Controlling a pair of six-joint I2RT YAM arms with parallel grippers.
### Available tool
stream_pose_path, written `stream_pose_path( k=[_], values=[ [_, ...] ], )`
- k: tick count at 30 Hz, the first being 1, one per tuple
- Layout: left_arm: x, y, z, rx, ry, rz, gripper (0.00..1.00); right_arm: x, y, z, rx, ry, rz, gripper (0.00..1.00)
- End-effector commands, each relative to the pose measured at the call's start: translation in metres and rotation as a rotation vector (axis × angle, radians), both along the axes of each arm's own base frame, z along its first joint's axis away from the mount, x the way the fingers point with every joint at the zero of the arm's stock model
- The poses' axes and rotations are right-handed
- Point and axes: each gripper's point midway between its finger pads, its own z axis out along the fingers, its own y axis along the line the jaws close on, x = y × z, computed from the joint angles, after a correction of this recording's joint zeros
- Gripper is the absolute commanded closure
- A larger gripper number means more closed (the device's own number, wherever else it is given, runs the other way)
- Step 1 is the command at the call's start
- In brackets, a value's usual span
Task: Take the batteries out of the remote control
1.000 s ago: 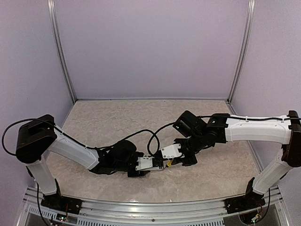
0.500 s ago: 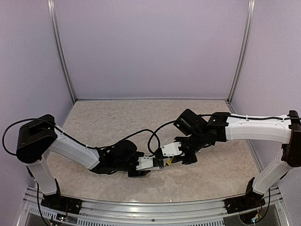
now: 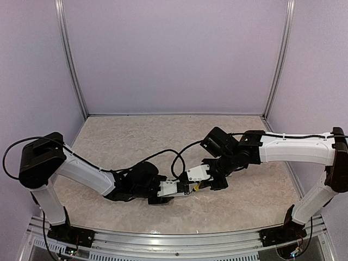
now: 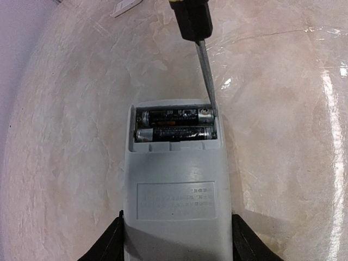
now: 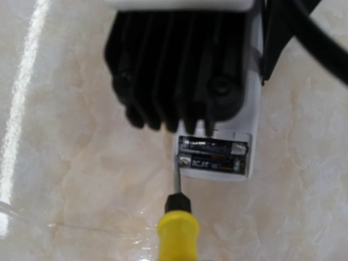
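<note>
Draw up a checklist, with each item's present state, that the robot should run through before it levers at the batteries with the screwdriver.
1. Hold: left tool clamps the remote control: ok.
2. Compartment open, cover lying aside: ok.
3. The right tool holds the screwdriver: ok.
4. Its tip meets the metal end of one of the batteries: ok.
5. Tip wedged under that end: cannot tell.
6. Both batteries out: not ok, both seated.
</note>
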Motion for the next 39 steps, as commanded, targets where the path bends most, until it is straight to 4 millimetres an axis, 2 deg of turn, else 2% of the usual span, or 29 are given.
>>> stream_pose_path(
  k=[1,16,26,30,39],
  values=[
    [-0.002,0.015,-0.025,0.1,0.041,0.029,0.85,-0.002,-0.01,-0.019,-0.059,0.036,-0.007,1.0],
    [0.0,0.014,-0.024,0.088,0.071,0.047,0.86,-0.001,-0.013,-0.029,-0.161,0.015,-0.022,1.0],
    [0.007,0.011,-0.011,-0.031,0.232,0.087,0.86,-0.001,0.001,-0.019,-0.158,-0.072,-0.017,1.0],
    [0.006,0.009,-0.005,-0.074,0.283,0.085,0.88,0.005,0.003,-0.012,-0.16,-0.143,-0.017,1.0],
    [0.01,0.008,-0.005,-0.108,0.365,0.105,0.88,0.007,0.011,-0.003,-0.124,-0.18,-0.019,1.0]
  ],
)
